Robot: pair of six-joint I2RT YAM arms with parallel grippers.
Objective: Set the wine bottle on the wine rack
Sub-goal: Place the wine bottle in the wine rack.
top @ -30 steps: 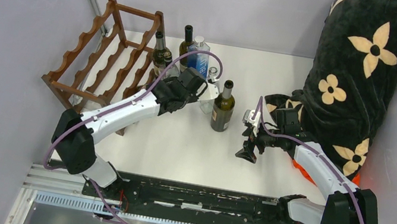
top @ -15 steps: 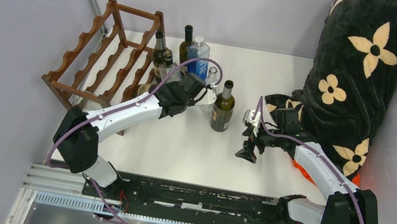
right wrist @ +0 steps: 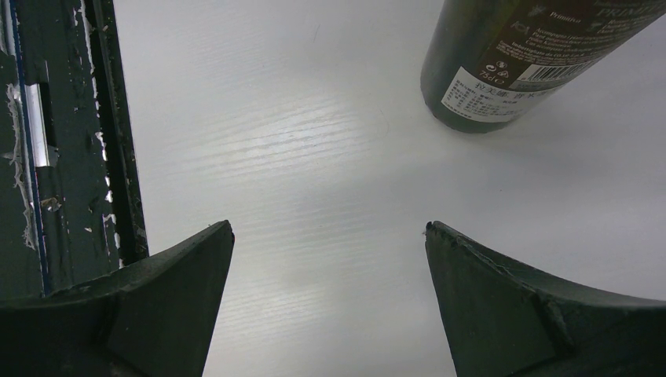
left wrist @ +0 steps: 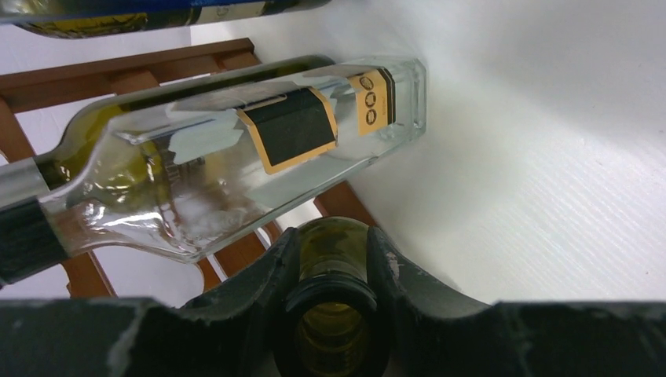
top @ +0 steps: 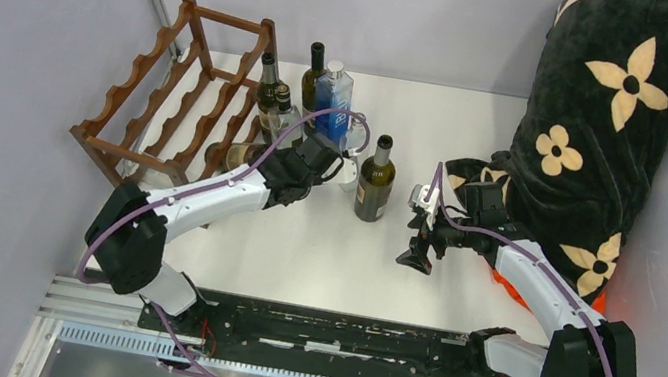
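The dark reddish-brown wine rack (top: 178, 93) stands at the far left; its bars show in the left wrist view (left wrist: 126, 78). My left gripper (top: 291, 168) is shut on the neck of an olive-green wine bottle (left wrist: 334, 251), whose open mouth faces the camera between the fingers (left wrist: 271, 275). The bottle's body (top: 243, 150) points toward the rack's near right side and shows beside the arm. My right gripper (top: 414, 258) is open and empty over bare table (right wrist: 330, 236).
Upright bottles crowd behind the left gripper: a clear labelled one (top: 282, 118) (left wrist: 259, 149), two dark ones (top: 270, 85) (top: 313, 69), a blue one (top: 334, 97). Another dark bottle (top: 375, 180) (right wrist: 510, 63) stands mid-table. A black flowered blanket (top: 614, 122) fills the right.
My left gripper has drawn back toward the near side and a little left with the green bottle in it. The right arm has not moved.
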